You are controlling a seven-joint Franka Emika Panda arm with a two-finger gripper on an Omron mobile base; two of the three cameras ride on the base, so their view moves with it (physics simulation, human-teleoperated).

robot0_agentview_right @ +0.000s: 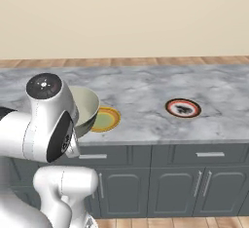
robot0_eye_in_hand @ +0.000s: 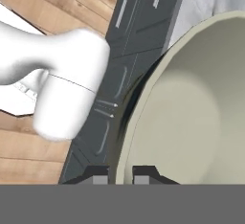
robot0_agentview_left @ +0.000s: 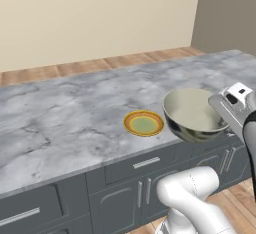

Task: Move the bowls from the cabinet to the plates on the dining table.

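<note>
The gripper [robot0_eye_in_hand: 119, 173] has its jaws clamped on the rim of the cream bowl [robot0_agentview_left: 192, 113], one dark fingertip on each side of the thin wall. The bowl is round, deep and glossy, pale inside with a darker mottled shell, and it hangs tilted over the front edge of the marble table [robot0_agentview_left: 65, 123]. Just beside it lies the flat yellow plate [robot0_agentview_left: 144, 123]. Further along the veined grey top sits the red-rimmed plate [robot0_agentview_right: 183, 108], with a dark figure at its centre.
</note>
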